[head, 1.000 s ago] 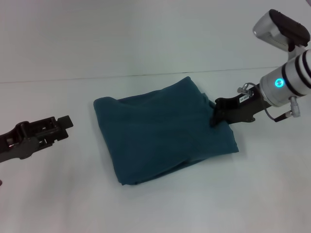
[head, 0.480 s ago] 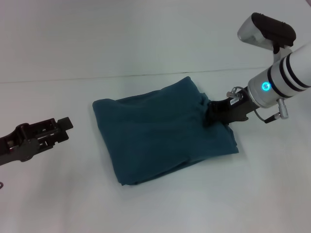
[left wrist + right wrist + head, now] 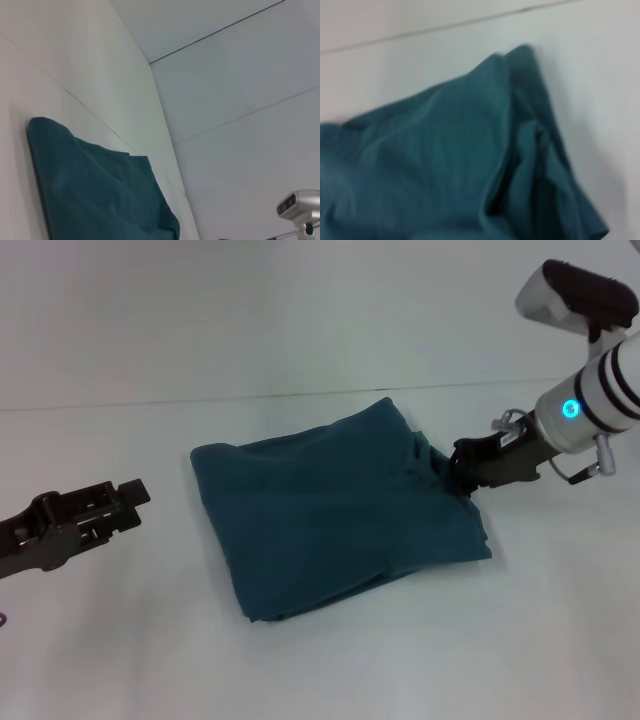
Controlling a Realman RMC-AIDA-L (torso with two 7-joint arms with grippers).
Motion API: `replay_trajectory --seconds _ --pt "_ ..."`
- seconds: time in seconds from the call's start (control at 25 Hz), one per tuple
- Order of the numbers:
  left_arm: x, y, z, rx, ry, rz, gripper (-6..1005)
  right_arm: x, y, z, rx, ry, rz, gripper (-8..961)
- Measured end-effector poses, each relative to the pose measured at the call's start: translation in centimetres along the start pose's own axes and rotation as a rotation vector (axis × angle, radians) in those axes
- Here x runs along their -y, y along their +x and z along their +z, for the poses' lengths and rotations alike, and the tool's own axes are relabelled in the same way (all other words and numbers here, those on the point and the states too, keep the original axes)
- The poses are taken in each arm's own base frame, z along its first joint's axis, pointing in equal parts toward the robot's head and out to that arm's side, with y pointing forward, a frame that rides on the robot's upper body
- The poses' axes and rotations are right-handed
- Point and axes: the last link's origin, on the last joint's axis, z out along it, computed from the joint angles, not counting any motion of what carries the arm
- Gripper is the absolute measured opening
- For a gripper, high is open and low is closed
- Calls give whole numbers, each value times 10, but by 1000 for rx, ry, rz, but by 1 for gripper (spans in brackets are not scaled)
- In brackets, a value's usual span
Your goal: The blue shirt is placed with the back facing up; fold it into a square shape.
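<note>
Since half a second ago the right tool (image 3: 462, 478) has drawn back toward 3 o'clock, off the shirt's bunched right edge, and its arm and wrist camera have shifted the same way; whether its fingers are open or closed I cannot tell, as they sit dark against the cloth's edge. The left tool (image 3: 132, 494) has not moved.

The tabletop (image 3: 330, 660) is plain white and matte, and a thin dark seam runs across it toward 12 o'clock, beyond the cloth. In the left wrist view pale wall panels with thin dark joint lines rise behind the tabletop.

The blue shirt (image 3: 335, 515) lies near the middle of the tabletop, folded into a rough 4-sided packet turned a little askew, plain side up, with a corner pointing toward 1 o'clock and another toward 7 o'clock. Its right edge, near 3 o'clock, is rumpled into soft folds, which the right wrist view shows close up (image 3: 470, 165).

The left tool is held up in the air at 9 o'clock, well apart from the shirt, its fingers standing a little apart with nothing between them.
</note>
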Motion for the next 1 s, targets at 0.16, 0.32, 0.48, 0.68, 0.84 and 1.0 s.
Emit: replay_trajectory --seconds 0.16,0.32,0.48,0.68,0.84,1.0 --pt "0 0 0 0 1 -1 533 6 -7 -7 39 16 17 208" --pt "0 0 0 0 1 0 533 9 -14 -16 71 16 46 207" --pt "0 1 0 -2 1 1 534 2 -17 -20 77 -21 47 207" --pt "1 2 -2 -16 3 -1 534 -17 -17 -22 67 -155 56 206" --pt "2 4 -2 -27 13 -1 533 -32 -10 -14 44 -248 65 206" --pt "2 5 -2 -29 15 1 533 -39 -4 2 59 -251 78 205"
